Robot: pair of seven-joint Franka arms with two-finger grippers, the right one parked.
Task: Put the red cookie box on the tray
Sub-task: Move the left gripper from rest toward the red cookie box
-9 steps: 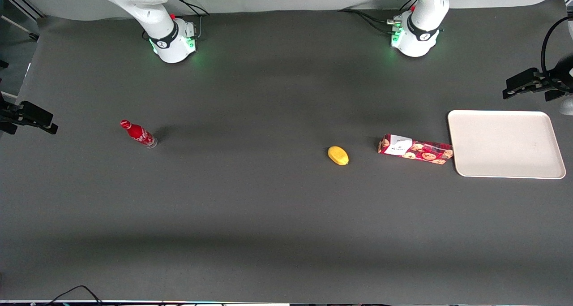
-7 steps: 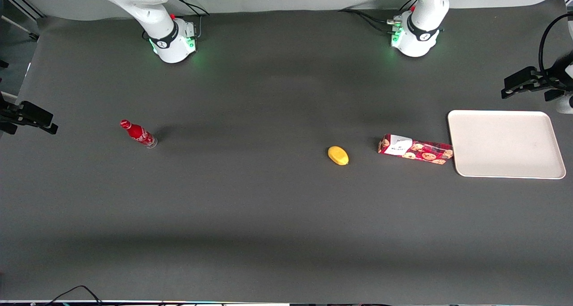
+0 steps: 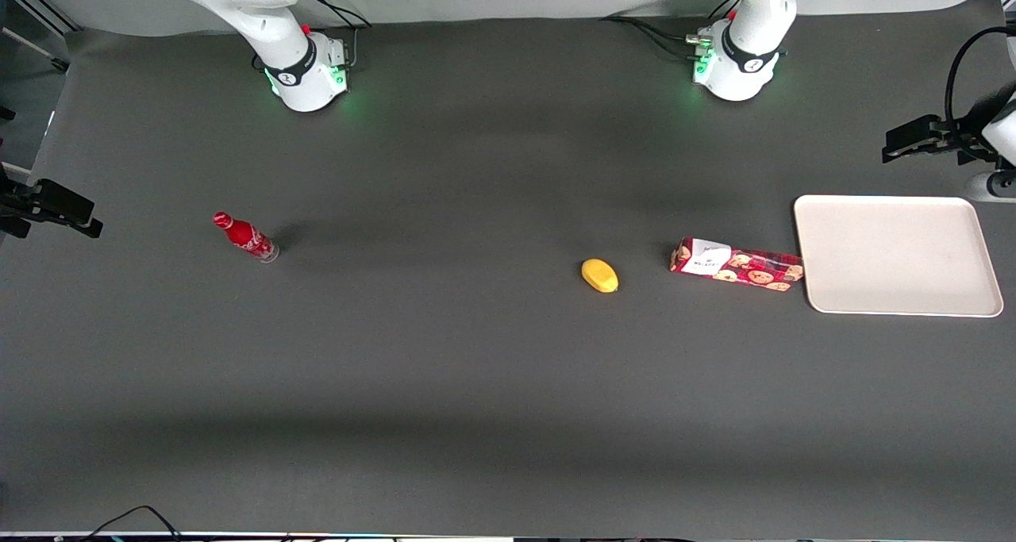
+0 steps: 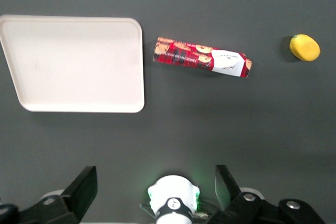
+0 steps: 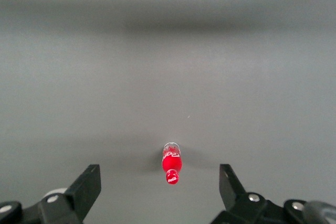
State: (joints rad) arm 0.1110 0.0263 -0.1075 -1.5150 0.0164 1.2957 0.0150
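While the gripper (image 4: 156, 195) hangs high above the desk (image 3: 476, 367) with its fingers (image 4: 84, 187) spread wide apart and holding nothing, you find the tray (image 3: 897, 304) near it, toward the working arm's end. The red cookie box (image 3: 736, 265) lies flat on the desk just beside the tray's rim. A yellow lemon (image 3: 599, 275) sits near the box's labelled end. A red soda bottle (image 3: 245, 237) lies toward the parked arm's end.

Lit evenly and softly from overhead, sharp throughout. Casting only faint, short shadows beside the red cookie box (image 3: 736, 265) and lemon (image 3: 599, 275). Glowing green at both arm bases. Gripper (image 4: 155, 190) hanging high above, fingers spread, dark and crisp.
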